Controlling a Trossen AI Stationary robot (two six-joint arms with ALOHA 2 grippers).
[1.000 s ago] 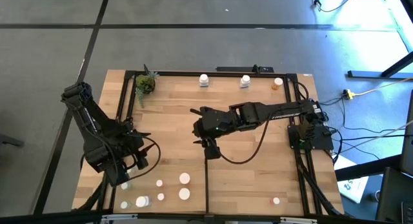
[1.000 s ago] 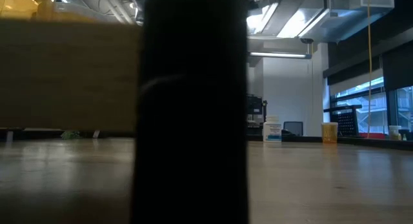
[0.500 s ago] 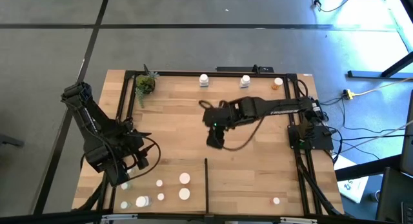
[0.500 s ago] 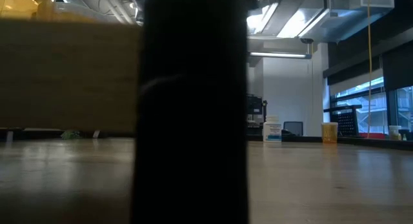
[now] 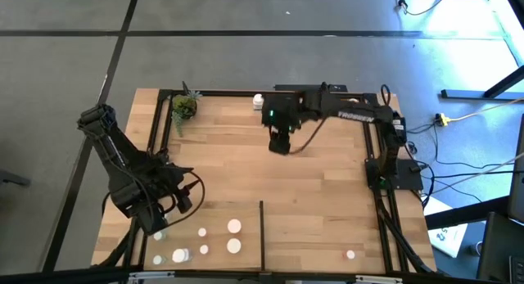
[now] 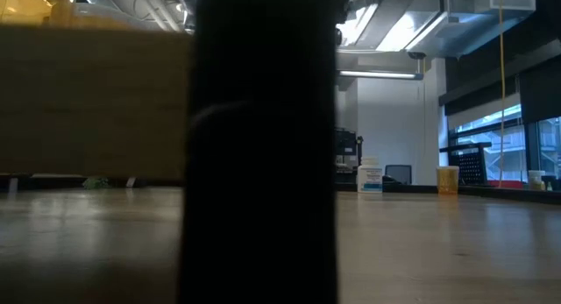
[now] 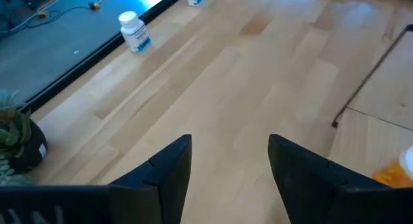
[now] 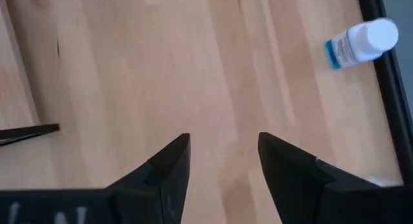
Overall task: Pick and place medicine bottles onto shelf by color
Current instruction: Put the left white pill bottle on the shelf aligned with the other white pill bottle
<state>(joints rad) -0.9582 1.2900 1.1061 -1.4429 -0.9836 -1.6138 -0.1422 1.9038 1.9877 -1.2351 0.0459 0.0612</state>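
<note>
White-capped bottle (image 8: 361, 42) at table (image 5: 327, 202) edge: right gripper (image 8: 222, 162), spread and empty, may tip it w/ an off-centre approach; left gripper (image 7: 229, 169) also spread, idle.

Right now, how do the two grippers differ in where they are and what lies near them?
The left gripper sits near the table's front left, close to the cluster of bottles there; the right gripper is at the far edge, near two white bottles. The left arm is folded in from the table's left side, while the right arm stretches along the back bar. Both grippers are open and hold nothing.
</note>
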